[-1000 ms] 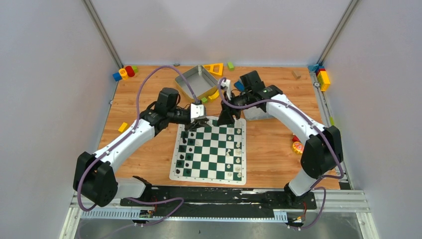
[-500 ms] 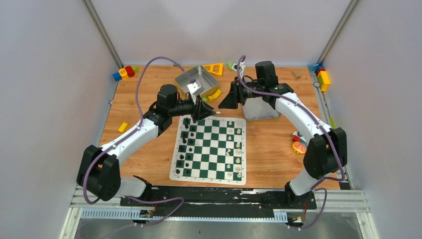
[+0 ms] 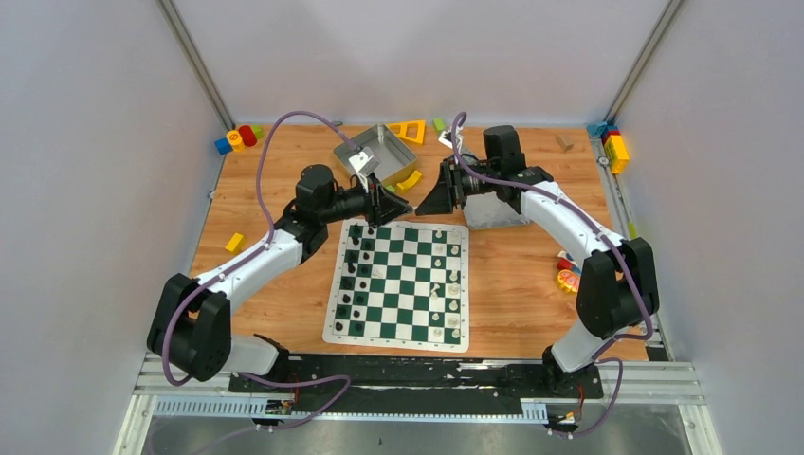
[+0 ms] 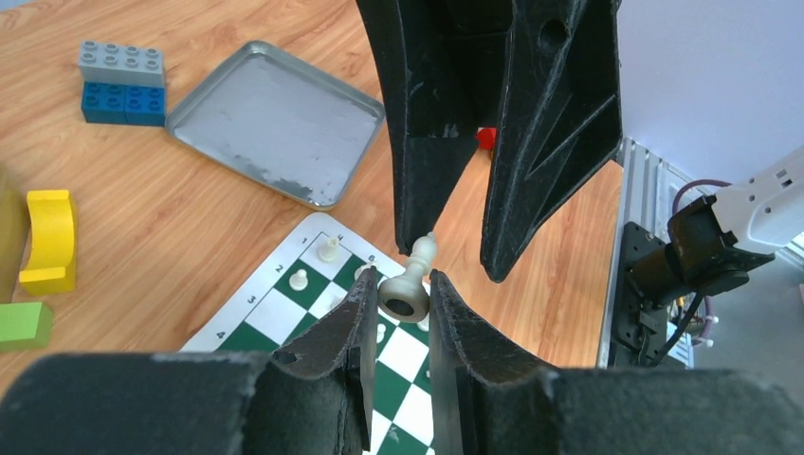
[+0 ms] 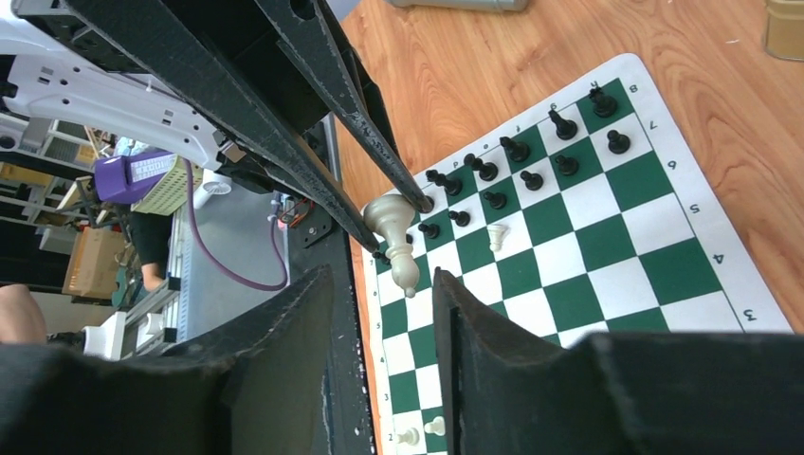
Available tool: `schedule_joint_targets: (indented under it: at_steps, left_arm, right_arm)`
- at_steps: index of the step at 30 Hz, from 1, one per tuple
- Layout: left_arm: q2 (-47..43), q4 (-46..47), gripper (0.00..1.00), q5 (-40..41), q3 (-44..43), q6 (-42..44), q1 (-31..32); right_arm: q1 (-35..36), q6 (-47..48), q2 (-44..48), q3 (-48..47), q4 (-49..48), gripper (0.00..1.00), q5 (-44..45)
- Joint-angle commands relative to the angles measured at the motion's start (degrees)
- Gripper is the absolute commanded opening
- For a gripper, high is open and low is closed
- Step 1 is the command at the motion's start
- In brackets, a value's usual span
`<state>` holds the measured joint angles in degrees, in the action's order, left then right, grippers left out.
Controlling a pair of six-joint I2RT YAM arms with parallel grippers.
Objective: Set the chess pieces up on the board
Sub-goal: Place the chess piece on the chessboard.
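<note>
My left gripper (image 4: 406, 289) is shut on the base of a cream-white chess piece (image 4: 410, 284) and holds it level in the air above the far edge of the board (image 3: 332, 322). My right gripper (image 5: 381, 280) is open and faces the left one (image 3: 393, 207). The piece's head (image 5: 403, 270) sits at the mouth of its jaws, untouched. In the top view the right gripper (image 3: 429, 197) is tip to tip with the left. Black chess pieces (image 3: 353, 275) stand on the board's left columns. White chess pieces (image 3: 453, 284) stand on its right columns.
A grey metal tray (image 3: 370, 156) lies behind the left gripper, and a second one (image 3: 493, 210) lies under the right forearm. Colourful blocks lie at the back left (image 3: 237, 140), the back right (image 3: 612, 147) and beside the board (image 3: 234, 242). A small toy (image 3: 567, 278) lies to the right.
My left gripper rose from above the middle of the board's far edge with the white piece and turned toward the right arm. My right gripper lifted off the board's back edge and swung round to face it.
</note>
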<state>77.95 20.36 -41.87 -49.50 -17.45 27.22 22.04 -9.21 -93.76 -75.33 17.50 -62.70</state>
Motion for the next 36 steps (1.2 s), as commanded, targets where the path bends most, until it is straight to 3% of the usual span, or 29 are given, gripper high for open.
schedule_joint_targets:
  at_steps: [1,8,20,27,31,36]
  left_arm:
    - [0.1,4.41,0.0,0.14,0.51,-1.98,-0.41]
    - [-0.07,4.73,0.0,-0.31,0.69,-2.04,-0.37]
    - [-0.08,5.19,0.0,-1.01,1.37,-1.7,-0.36]
    - [-0.38,4.86,0.02,-1.51,1.59,-0.94,-0.33]
    - [-0.8,3.78,0.17,-1.43,1.48,0.2,-0.37]
    - [-2.16,-2.31,0.61,-0.43,-0.84,5.7,-0.93]
  right_arm:
    - [-0.05,-0.82,-0.18,-0.03,-3.73,0.4,-3.81]
    - [-0.06,-1.16,-0.72,-0.6,-4.06,0.28,-4.99]
    - [-0.03,-1.2,-1.46,-1.46,-4.03,0.18,-5.41]
    - [-0.07,-0.67,-1.95,-1.57,-4.05,0.06,-5.95]
    - [-0.06,0.74,-0.89,-0.53,-3.81,0.01,-4.89]
    - [-0.53,5.53,1.82,1.25,-0.7,0.0,-0.82]
